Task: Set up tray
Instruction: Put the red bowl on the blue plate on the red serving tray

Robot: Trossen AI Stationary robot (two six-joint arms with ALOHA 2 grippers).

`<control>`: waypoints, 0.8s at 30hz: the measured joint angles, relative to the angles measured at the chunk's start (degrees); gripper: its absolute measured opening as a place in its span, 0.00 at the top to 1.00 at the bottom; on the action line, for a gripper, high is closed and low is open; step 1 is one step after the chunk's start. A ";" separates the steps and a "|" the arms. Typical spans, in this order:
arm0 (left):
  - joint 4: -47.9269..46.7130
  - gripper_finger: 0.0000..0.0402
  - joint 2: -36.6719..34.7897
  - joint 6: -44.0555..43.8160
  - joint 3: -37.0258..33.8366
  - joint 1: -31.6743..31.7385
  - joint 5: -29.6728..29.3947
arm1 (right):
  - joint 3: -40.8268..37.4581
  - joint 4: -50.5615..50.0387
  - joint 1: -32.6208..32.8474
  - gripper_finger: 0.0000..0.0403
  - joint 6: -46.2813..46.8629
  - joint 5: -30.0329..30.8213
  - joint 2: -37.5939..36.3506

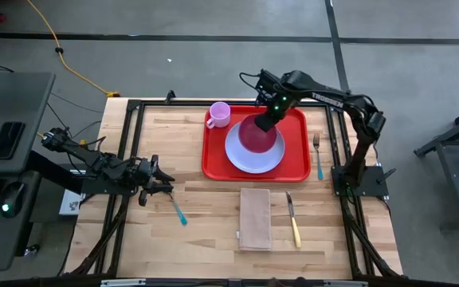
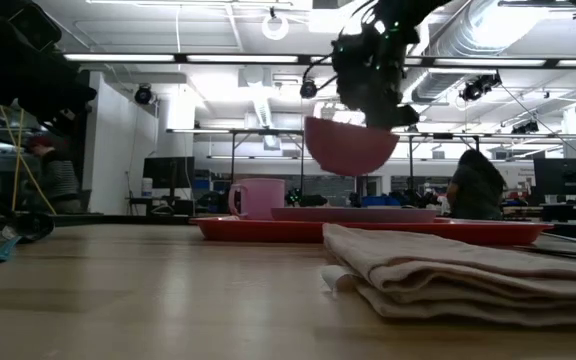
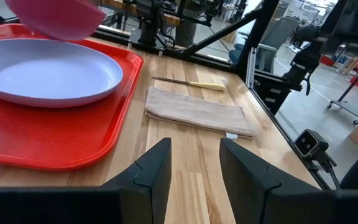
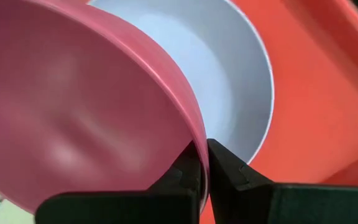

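On the pale wooden slatted desk (image 1: pixel 205 231), toward its far side, lies the large bright red rectangular plastic tray (image 1: pixel 296 163), carrying a round pale lavender plate (image 1: pixel 253 159) and a small pink mug (image 1: pixel 219 114) in its corner. The right gripper (image 4: pixel 202 163) has its fingers clenched on the rim of a deep pink bowl (image 2: pixel 351 146), held clear above the plate, likely to set it there. A folded tan napkin (image 1: pixel 255 218), a yellow-handled knife (image 1: pixel 293 220) and a blue-handled fork (image 1: pixel 318 156) lie off the tray, while the left gripper (image 3: pixel 194 165) waits near the desk's left edge, fingers parted and grasping nothing

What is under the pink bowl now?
Under the pink bowl, held up by the right gripper, lies the pale plate on the red tray; the plate's centre is hidden.
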 joint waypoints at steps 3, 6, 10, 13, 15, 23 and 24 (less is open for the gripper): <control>0.00 0.59 0.01 0.02 0.00 0.01 -0.06 | 0.00 -0.33 0.04 1.00 0.01 -0.54 2.02; -0.01 0.59 0.01 0.01 0.00 0.00 -0.15 | 0.00 -0.49 -0.13 1.00 -0.01 -1.31 3.73; -0.02 0.59 0.00 0.02 0.00 0.00 -0.15 | 0.00 -0.60 -0.22 1.00 -0.02 -1.17 5.69; -0.04 0.59 0.01 0.02 0.00 0.00 -0.15 | 0.00 -0.80 -0.21 1.00 -0.17 -1.19 6.86; -0.04 0.59 0.00 0.02 0.00 0.01 -0.15 | 0.00 -0.90 -0.43 1.00 -0.18 -1.16 7.61; -0.51 0.59 0.02 0.02 0.00 0.00 -0.15 | 0.00 -0.90 -1.18 1.00 -0.42 0.14 8.79; -0.55 0.59 0.01 0.02 0.00 0.00 -0.15 | 0.00 -0.91 -1.32 1.00 -0.43 0.10 8.79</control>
